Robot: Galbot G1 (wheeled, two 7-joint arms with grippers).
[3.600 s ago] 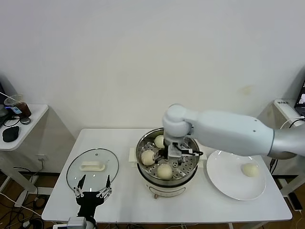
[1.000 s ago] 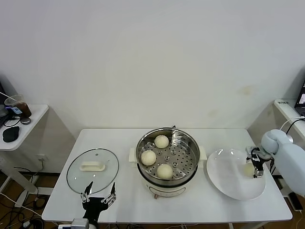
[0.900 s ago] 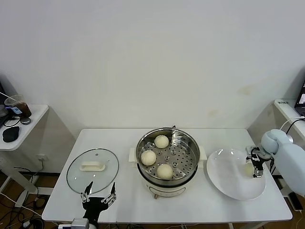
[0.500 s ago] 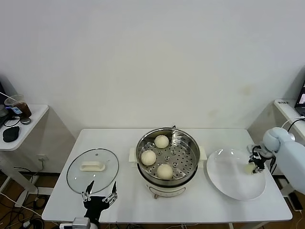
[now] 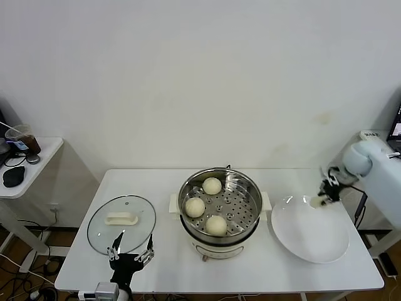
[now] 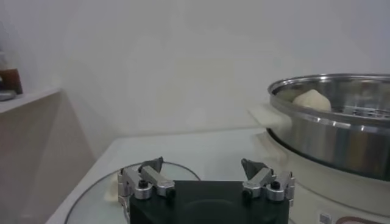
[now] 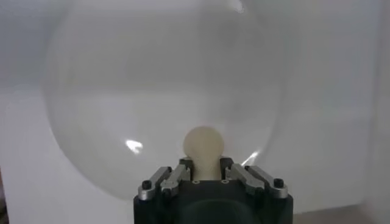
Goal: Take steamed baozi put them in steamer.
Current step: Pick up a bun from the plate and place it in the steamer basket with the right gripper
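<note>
The steel steamer (image 5: 245, 207) stands mid-table on its cream base, and the left wrist view shows it too (image 6: 341, 131). Three steamed baozi lie in it: one at the back (image 5: 212, 185), one at the left (image 5: 195, 207), one at the front (image 5: 216, 225). My right gripper (image 5: 323, 195) hangs above the far edge of the white plate (image 5: 310, 235), shut on another baozi (image 5: 316, 202). In the right wrist view that baozi (image 7: 203, 148) is squeezed between the fingers of the right gripper (image 7: 203, 164). My left gripper (image 5: 129, 254) waits open at the table's front left (image 6: 204, 167).
A round glass lid (image 5: 121, 222) with a cream handle lies flat on the table's left side, just beyond the left gripper. The plate carries nothing else. A side shelf (image 5: 25, 160) with a cup and a dark object stands far left.
My right gripper shut on the baozi lying on the plate and lifted it, moving up and toward the plate's far edge. The left arm stayed put.
</note>
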